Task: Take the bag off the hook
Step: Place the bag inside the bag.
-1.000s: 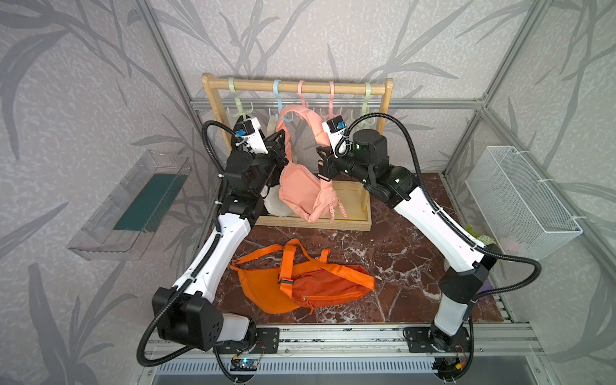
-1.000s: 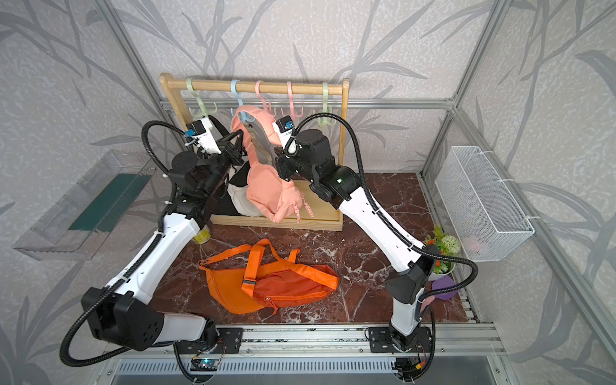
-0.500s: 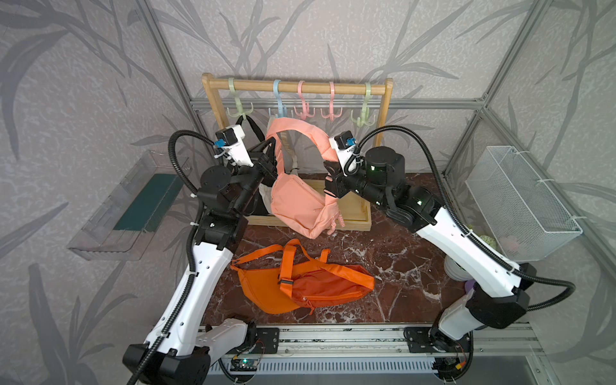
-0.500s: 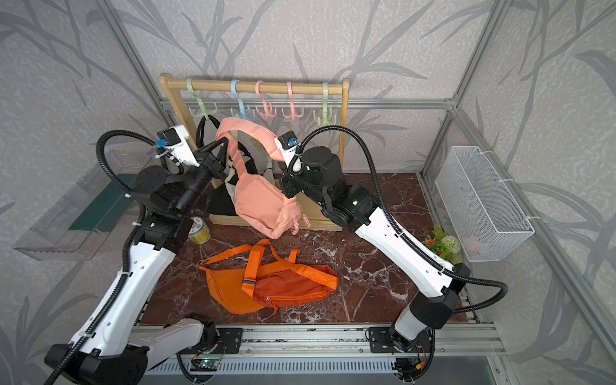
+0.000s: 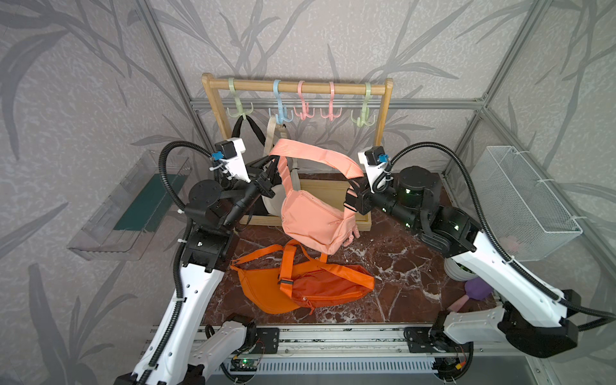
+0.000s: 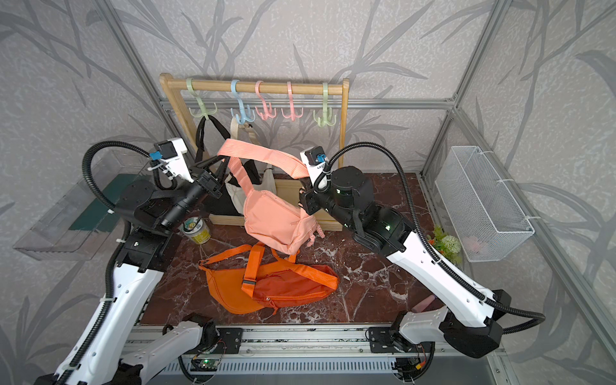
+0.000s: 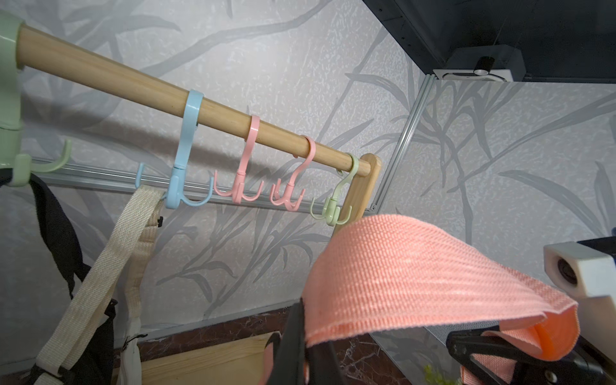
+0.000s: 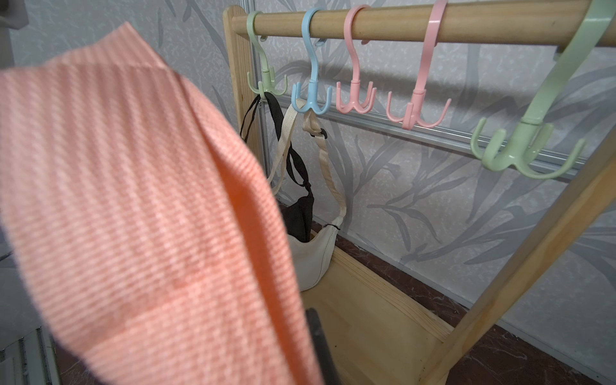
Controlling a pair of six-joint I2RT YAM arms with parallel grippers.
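The salmon-pink bag (image 5: 313, 220) (image 6: 273, 220) hangs free in front of the wooden rack (image 5: 300, 87), above the table. Its wide strap (image 5: 316, 160) is stretched between my two grippers and touches no hook. My left gripper (image 5: 270, 165) (image 6: 218, 165) is shut on the strap's left end; in the left wrist view (image 7: 308, 346) the strap (image 7: 416, 276) is pinched between the black fingers. My right gripper (image 5: 353, 188) (image 6: 305, 193) is shut on the strap's right end; the strap (image 8: 133, 200) fills the left part of the right wrist view, with one finger (image 8: 316, 333) showing. Both pink hooks (image 5: 303, 111) (image 5: 330, 111) are bare.
An orange bag (image 5: 300, 286) lies on the marble table under the pink one. A black bag (image 8: 300, 213) hangs on the left green hook, a cream bag (image 8: 313, 263) on the blue hook. A can (image 6: 196, 230) stands left, a wire basket (image 5: 520, 200) right, a clear tray (image 5: 133, 206) far left.
Both arms drew back from the rack toward the front, carrying the pink bag by its strap; the strap came off the hooks and the bag now hangs lower and nearer.
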